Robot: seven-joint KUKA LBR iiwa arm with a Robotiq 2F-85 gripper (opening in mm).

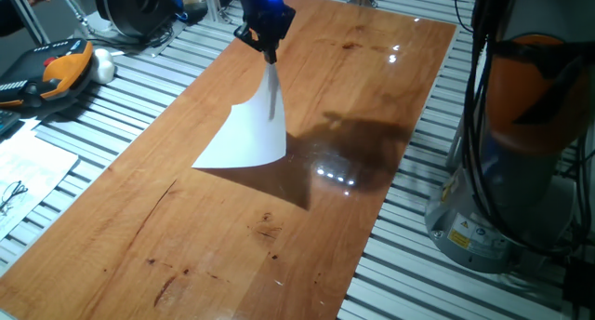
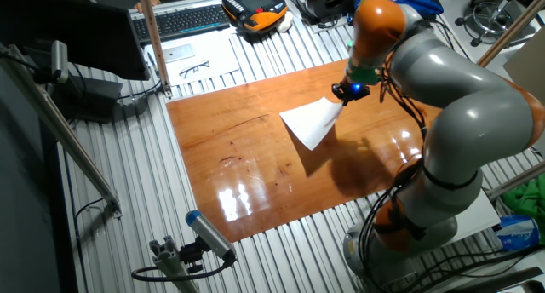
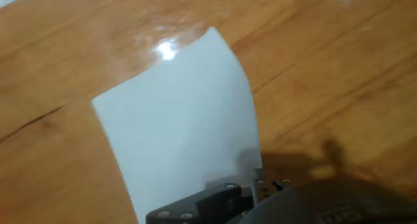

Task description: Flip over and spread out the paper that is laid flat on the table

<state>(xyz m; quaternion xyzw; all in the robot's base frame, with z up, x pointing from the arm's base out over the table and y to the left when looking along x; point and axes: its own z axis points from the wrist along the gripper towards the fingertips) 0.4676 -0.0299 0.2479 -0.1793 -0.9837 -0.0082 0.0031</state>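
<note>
Jaws of the gripper [image 1: 271, 54] are clenched on one edge of the paper [image 1: 246, 134], which hangs lifted and curved, its lower edge over the table [image 1: 214, 236] near the middle. The hand view shows the sheet's blank white face bowing away below the fingers [image 3: 202, 206]. The other fixed view shows the arm [image 2: 460, 114] arching over the table's far side, wrist pointing down.

The arm [image 2: 460, 97] has bulky, rounded grey segments with orange bands at its joints and black cables running along its side. The small black gripper [image 1: 270, 52] carries a glowing blue light; screws dot its dark underside.
</note>
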